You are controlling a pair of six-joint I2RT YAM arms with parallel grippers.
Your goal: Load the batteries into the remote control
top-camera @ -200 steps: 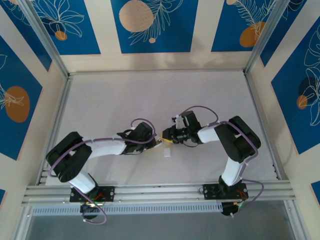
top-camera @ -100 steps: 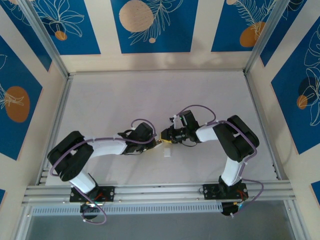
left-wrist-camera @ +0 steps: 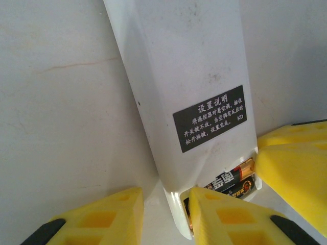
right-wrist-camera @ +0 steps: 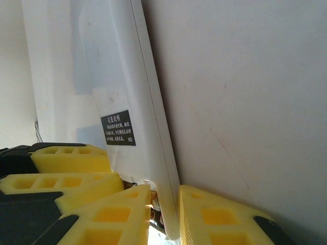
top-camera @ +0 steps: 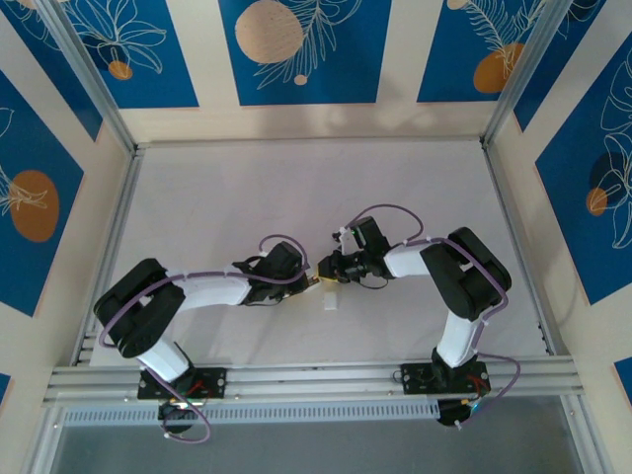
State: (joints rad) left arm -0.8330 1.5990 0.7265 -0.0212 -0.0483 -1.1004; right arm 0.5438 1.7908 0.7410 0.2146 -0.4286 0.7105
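The remote control (left-wrist-camera: 189,76) is near the middle of the white surface (top-camera: 247,197), where the two arms meet over it. In the left wrist view its back faces the camera, with a black label (left-wrist-camera: 213,118) of white print across it. The compartment just below that label is uncovered. The batteries (left-wrist-camera: 230,179) lie inside it side by side, dark with gold ends, partly hidden behind a yellow finger.

The right end effector (right-wrist-camera: 164,196) is nearly closed. Its two yellow fingers press on opposite faces of the remote control's compartment end, which the right wrist view shows edge-on between them.

The left end effector (left-wrist-camera: 168,196) comes in at the same end of the remote control. Its fingers are slightly apart, one over the open compartment and the other beside the remote control's long edge. The handset's corner sits in the gap, and I cannot tell whether they are gripping it.

A small white piece (top-camera: 329,299) lies on the surface just on the near side of the remote control.
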